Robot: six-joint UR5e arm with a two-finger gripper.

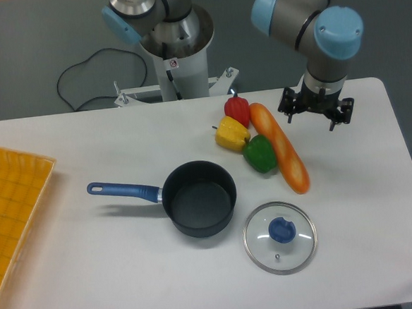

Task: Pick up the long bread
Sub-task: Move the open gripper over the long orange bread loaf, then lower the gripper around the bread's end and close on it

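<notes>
The long bread [280, 147] is an orange baguette-shaped toy loaf with paler slashes. It lies flat on the white table [94, 268], running diagonally from beside the red pepper down to the right. My gripper [316, 116] hangs to the right of the loaf's upper end, apart from it. Its black fingers [290, 108] stand spread apart and hold nothing.
A red pepper [237, 110], a yellow pepper [231, 133] and a green pepper [260, 154] sit against the loaf's left side. A dark saucepan [199, 198] with a blue handle stands at centre, a glass lid [279, 236] in front of the loaf, and a yellow basket [12, 210] at the left edge.
</notes>
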